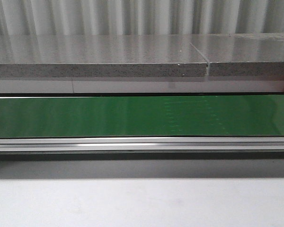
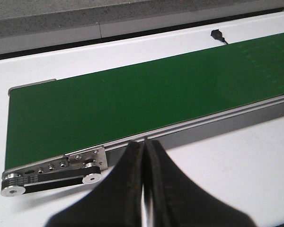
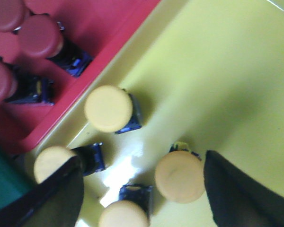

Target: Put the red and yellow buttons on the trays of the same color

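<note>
Front, left wrist share green belt (image 1: 142,116); right wrist close over trays (image 3: 217,71).

So there's a green conveyor belt (image 1: 142,116) running straight across, metal rail (image 1: 142,143) right below it, a grey speckled counter (image 1: 99,61) behind it, plain white tabletop (image 1: 142,203) in front.

Your right gripper (image 3: 142,189), fingers spread, hangs over the yellow tray (image 3: 217,75); four yellow buttons (image 3: 109,108) crowd the tray beneath and between the fingers. The tray's far part lies bare. The red tray (image 3: 104,23) adjoins it, holding three red buttons (image 3: 40,35).
</note>
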Motion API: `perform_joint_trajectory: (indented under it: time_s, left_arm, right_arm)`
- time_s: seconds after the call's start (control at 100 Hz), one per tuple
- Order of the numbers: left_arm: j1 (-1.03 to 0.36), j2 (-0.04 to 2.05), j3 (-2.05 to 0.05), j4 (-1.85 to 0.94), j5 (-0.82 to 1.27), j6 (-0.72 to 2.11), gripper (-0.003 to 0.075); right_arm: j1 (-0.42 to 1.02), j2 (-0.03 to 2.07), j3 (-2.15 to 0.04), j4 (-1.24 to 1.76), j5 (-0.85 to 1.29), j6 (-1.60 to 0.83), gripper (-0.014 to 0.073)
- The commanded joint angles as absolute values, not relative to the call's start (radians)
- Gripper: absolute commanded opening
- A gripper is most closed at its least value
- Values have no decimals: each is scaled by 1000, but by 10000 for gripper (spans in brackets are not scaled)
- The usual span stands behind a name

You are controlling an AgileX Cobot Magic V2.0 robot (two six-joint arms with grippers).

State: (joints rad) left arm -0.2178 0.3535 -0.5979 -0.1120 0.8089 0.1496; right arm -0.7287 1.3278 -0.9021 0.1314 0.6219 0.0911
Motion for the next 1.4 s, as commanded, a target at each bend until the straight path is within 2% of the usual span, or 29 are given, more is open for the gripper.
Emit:
perform_joint_trajectory:
  time_s: [0.0, 0.09, 0.33, 0.49, 0.9, 1.39]
  left_arm:
    - [-225, 362, -622, -131, 743, 147, -21]
    - [-225, 362, -622, -131, 743, 147, -21]
    - [-225, 362, -622, -131, 743, 147, -21]
    - [-225, 362, -622, -131, 743, 147, -21]
    - [-225, 362, -622, -131, 743, 147, -21]
    - [-225, 362, -622, -131, 743, 147, -21]
  right_arm:
    - [-674, 1260, -926, 118, 617, 84, 480]
    - [-587, 1234, -928, 96, 623, 84, 394]
    - [-349, 1183, -955, 23, 669, 84, 52]
    - [-229, 1154, -966, 22, 674, 84, -127]
    - [-17, 1055, -955, -24, 659, 46, -121]
    - [-5, 792, -779, -31, 453, 46, -121]
